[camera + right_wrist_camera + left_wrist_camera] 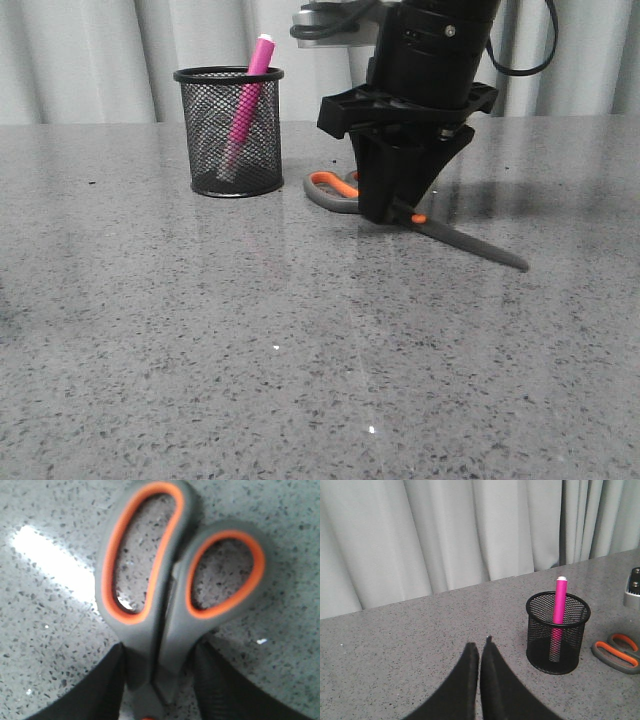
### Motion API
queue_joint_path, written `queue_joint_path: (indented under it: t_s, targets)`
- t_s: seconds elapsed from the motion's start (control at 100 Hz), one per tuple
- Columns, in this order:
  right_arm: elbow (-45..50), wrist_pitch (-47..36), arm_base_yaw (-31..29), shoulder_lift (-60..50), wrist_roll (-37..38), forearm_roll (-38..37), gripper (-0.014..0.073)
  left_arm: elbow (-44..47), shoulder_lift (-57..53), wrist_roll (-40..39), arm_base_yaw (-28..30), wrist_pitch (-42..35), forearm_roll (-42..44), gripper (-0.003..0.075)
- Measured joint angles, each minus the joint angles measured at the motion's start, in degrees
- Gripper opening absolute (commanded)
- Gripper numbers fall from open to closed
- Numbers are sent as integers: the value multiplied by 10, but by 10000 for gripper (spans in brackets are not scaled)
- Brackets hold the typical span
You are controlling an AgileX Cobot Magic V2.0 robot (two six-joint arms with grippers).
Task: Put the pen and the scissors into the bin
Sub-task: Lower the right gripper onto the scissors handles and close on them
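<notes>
The magenta pen (250, 95) stands tilted inside the black mesh bin (228, 74), its pink end above the rim. Both also show in the left wrist view, pen (560, 600) and bin (542, 645). The grey scissors (470, 243) with orange-lined loops lie flat on the table to the right of the bin. My right gripper (390, 212) is down over them near the orange pivot. In the right wrist view its jaws (160, 650) straddle the scissors' neck (165, 625), still slightly open, with a slim gap on one side. My left gripper (481, 647) is shut and empty, left of the bin.
A grey curtain (90, 60) hangs behind the table's far edge. The right arm's bulky black body (430, 70) stands just right of the bin. The scissors' handles (615, 652) lie close beside the bin's base.
</notes>
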Motion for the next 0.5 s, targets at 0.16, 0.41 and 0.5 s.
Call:
queue_joint_path:
  t_s: [0.16, 0.41, 0.5]
  targets:
    - [0, 1, 0, 0, 1, -2, 240, 0, 0, 0, 0, 0, 0, -19]
    - [-1, 6, 0, 0, 1, -2, 56, 0, 0, 0, 0, 0, 0, -19]
    - [-2, 9, 0, 0, 2, -2, -74, 0, 0, 0, 0, 0, 0, -19]
